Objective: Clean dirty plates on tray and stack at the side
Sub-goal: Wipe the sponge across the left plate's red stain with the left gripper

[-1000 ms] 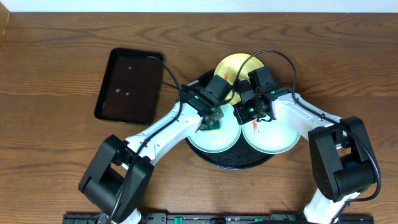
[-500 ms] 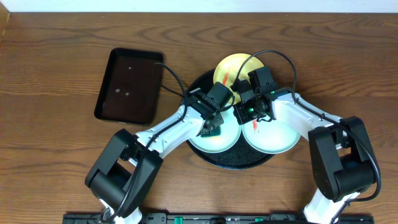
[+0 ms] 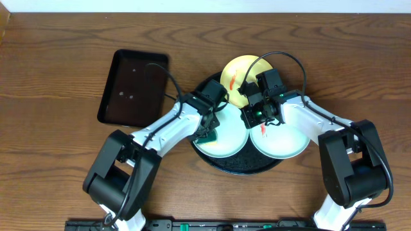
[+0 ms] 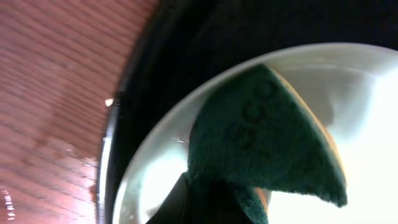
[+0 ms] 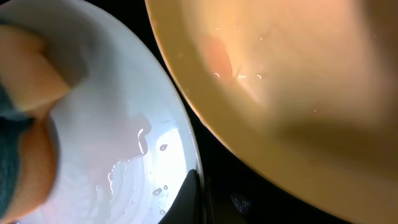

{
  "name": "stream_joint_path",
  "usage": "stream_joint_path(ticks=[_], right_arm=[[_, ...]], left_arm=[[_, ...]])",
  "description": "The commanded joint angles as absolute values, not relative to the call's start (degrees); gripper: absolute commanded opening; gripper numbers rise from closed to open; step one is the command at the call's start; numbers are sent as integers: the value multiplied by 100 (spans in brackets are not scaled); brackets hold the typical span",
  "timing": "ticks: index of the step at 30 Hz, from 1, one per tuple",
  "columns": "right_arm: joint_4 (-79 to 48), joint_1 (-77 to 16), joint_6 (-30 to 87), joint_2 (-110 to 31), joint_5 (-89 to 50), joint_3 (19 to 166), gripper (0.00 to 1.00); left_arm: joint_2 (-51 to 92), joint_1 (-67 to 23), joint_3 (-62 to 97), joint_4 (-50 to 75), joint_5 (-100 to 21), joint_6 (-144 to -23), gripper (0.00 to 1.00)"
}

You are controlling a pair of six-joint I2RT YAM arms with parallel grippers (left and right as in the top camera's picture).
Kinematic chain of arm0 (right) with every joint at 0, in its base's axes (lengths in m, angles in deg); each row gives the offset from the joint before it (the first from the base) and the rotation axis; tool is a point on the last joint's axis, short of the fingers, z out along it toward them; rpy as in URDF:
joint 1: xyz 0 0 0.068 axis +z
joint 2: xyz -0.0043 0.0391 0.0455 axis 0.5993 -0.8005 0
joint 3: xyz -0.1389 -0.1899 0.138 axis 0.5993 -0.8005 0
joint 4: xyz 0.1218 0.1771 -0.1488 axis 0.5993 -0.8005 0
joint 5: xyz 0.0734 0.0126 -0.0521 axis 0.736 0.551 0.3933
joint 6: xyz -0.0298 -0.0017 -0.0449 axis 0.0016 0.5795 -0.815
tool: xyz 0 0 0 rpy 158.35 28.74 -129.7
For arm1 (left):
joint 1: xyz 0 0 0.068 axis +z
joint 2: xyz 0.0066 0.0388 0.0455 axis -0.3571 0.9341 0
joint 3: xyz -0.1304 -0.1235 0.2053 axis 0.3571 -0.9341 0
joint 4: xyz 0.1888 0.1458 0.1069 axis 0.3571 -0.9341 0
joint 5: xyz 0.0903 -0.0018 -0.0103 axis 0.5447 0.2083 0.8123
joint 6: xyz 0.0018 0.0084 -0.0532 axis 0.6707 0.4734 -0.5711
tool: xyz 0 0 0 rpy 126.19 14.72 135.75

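The round black tray (image 3: 244, 169) holds three plates. My left gripper (image 3: 207, 133) is shut on a green-and-orange sponge (image 4: 267, 137) and presses it onto the left edge of the left pale plate (image 3: 225, 146). My right gripper (image 3: 252, 117) is shut on that same plate's right rim (image 5: 186, 155), pinching it between the fingers. In the right wrist view the sponge (image 5: 22, 124) shows at the far left on the wet plate. The pale yellow plate (image 3: 236, 72) at the tray's back carries an orange smear. The right pale plate (image 3: 282, 142) has a red smear near its left edge.
A smaller rectangular black tray (image 3: 133, 88) lies on the wooden table to the left, with a few specks in it. The left arm's cable runs over its right edge. Bare wood table (image 4: 56, 93) borders the round tray's left rim.
My left gripper has dragged the sponge from the middle of the left pale plate to its left edge. The right arm has not moved.
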State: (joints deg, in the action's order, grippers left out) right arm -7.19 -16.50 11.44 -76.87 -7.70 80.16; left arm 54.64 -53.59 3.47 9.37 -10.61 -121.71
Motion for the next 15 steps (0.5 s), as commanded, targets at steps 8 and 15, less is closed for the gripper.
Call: stream_joint_path(ticks=[8, 15], right_arm=[[-771, -1616, 1155, -7827, -1107, 8021, 1], [-749, -1616, 1157, -7827, -1107, 8021, 1]], left_arm=[[4596, -5090, 91, 505, 705, -12117, 7], [4220, -5335, 82, 1143, -29, -12114, 7]])
